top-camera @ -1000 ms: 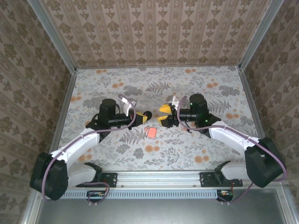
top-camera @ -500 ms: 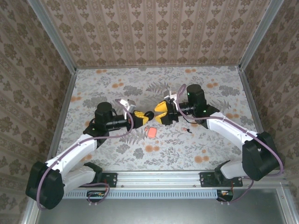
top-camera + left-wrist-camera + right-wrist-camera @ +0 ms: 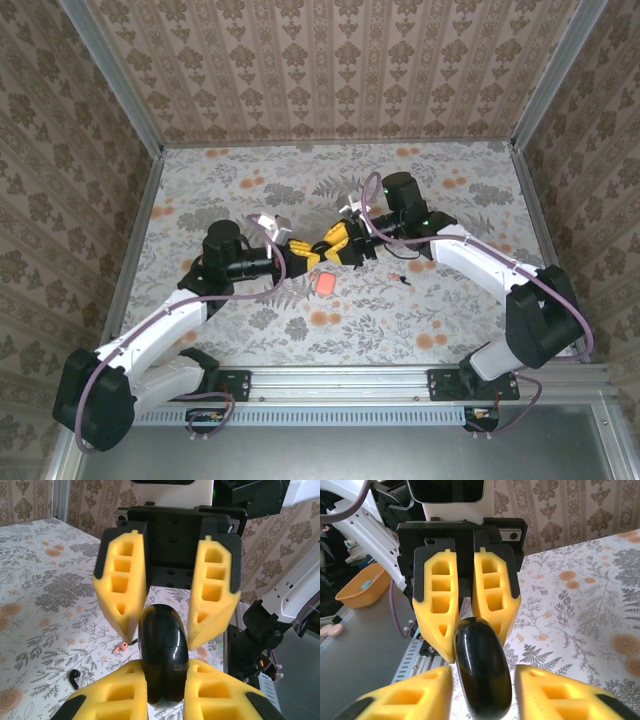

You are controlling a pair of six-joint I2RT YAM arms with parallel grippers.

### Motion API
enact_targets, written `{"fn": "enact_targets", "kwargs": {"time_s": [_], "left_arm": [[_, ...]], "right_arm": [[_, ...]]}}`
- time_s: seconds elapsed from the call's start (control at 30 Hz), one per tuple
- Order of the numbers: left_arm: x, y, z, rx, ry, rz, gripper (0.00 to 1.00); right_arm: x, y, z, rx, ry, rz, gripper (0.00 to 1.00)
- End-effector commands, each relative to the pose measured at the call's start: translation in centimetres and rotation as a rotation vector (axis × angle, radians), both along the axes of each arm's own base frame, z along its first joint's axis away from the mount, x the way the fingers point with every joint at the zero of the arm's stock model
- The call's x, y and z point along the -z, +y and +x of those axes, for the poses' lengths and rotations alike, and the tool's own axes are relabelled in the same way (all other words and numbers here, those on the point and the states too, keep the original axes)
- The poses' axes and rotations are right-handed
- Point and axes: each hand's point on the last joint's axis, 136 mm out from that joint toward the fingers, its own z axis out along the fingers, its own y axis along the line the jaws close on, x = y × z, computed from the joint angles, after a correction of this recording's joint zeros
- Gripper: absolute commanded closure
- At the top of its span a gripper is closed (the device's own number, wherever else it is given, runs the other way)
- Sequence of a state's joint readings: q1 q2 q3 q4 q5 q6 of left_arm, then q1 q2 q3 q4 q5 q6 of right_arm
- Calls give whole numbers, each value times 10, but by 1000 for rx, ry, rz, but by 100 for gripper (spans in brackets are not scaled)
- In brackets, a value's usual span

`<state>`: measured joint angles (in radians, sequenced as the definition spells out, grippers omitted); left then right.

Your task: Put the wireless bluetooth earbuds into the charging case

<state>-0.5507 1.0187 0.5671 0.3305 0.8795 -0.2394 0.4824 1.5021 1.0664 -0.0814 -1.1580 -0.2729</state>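
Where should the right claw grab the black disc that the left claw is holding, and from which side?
Grip the free rounded end of the disc that sticks out past the left claw, on the same two faces it clamps. Come head-on from the opposite side: that end points straight at the right claw, whose open jaws flank it.

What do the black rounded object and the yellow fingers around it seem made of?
The black rounded object: probably hard plastic, high gloss; bright reflections run along its curve. The yellow fingers: likely matte plastic, perhaps printed; dull surface, open ribbed pockets, no shine.
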Motion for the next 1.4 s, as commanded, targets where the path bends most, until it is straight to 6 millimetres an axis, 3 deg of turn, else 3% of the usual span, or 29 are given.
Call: {"fn": "enact_targets", "kwargs": {"time_s": [0.0, 0.13, 0.23, 0.5, 0.8, 0.93, 1.17, 1.37], "left_arm": [[-16, -1, -8, 35, -72, -33, 85], [-17, -1, -8, 32, -76, -34, 85], [-16, 0, -7, 20, -81, -26, 82], [6, 0, 2, -27, -110, 50, 49], [30, -1, 2, -51, -219, 145, 46], [37, -2, 2, -67, -304, 184, 47], [39, 1, -1, -84, -445, 222, 46], [51, 0, -4, -41, -454, 271, 47]], "right_arm": [[-6, 1, -9, -62, -2, 10, 72], [-5, 1, -11, -72, 7, 0, 85], [-3, 0, -12, -74, 9, -8, 89], [11, -11, -9, 17, -56, -114, 90], [18, -25, 8, 159, -130, -203, 90], [12, -33, 9, 208, -200, -230, 86], [10, -44, 0, 215, -288, -275, 86], [8, -45, -9, 185, -336, -280, 87]]}}
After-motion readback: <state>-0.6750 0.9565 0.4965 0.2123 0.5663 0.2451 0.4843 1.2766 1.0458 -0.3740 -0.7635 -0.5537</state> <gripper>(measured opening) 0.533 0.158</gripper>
